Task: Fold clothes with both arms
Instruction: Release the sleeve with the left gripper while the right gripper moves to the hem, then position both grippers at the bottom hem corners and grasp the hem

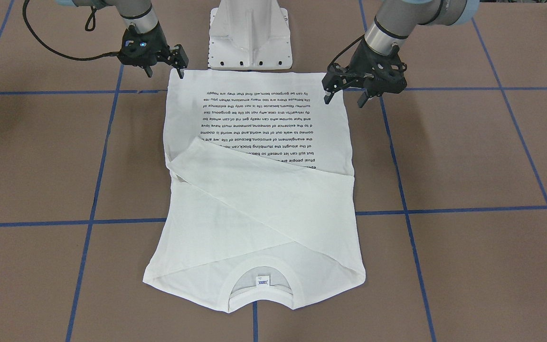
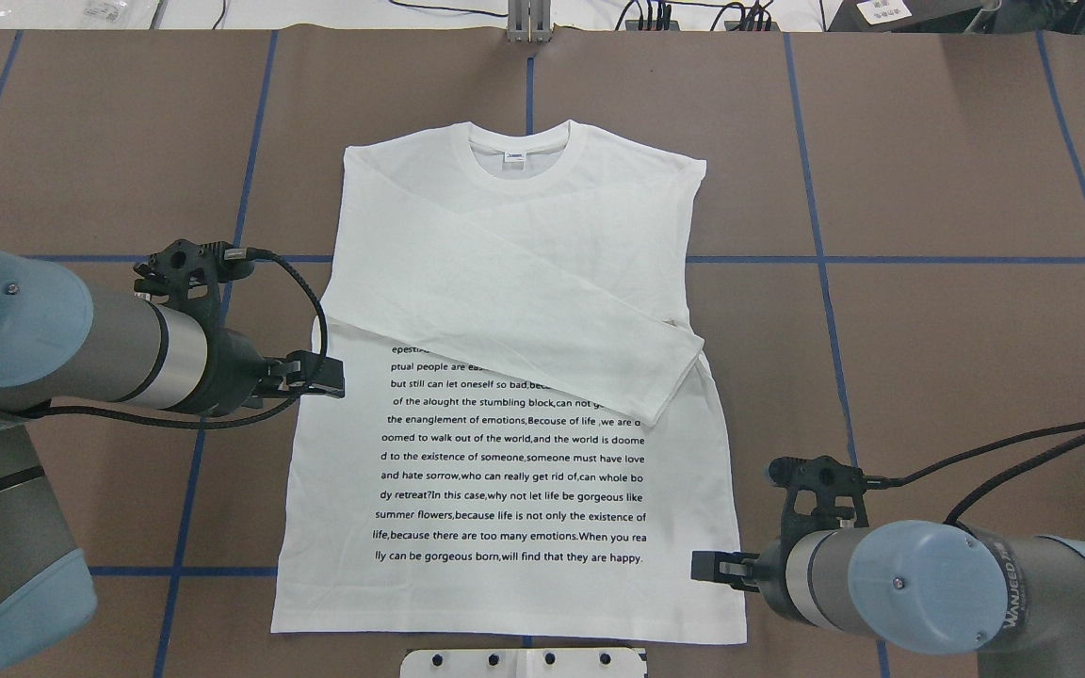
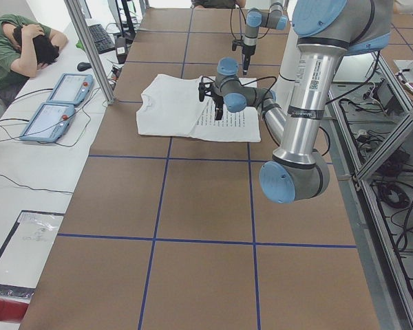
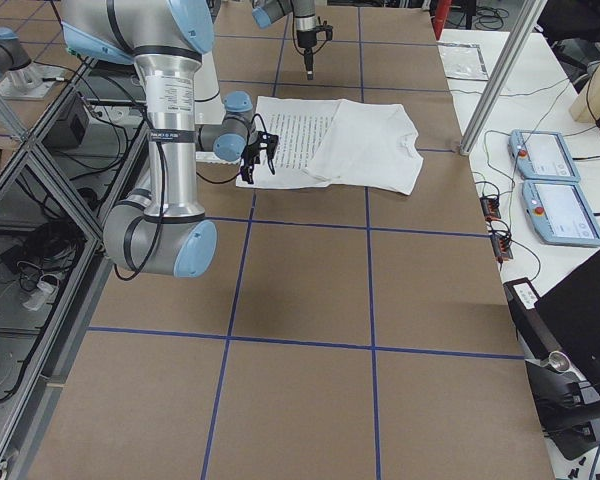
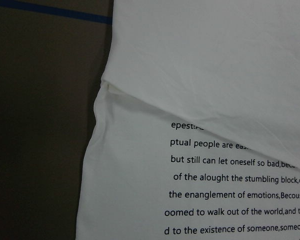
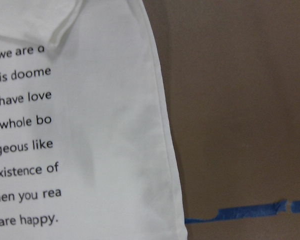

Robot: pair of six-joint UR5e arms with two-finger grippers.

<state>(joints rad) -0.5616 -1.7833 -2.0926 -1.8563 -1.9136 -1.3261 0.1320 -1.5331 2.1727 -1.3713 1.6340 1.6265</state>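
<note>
Shirt lies flat on the table, print up, sleeves crossed over the chest; left gripper and right gripper hover spread and empty above its side edges, so the next fold likely needs both to descend and pinch the hem end.

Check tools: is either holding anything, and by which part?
Nothing held. The left tool and right tool are open by the side edges of the T-shirt, which lies flat.

Bright, even light from above left only soft, faint shadows on the table, and the shirt looked slightly blurred in the right wrist view.
</note>
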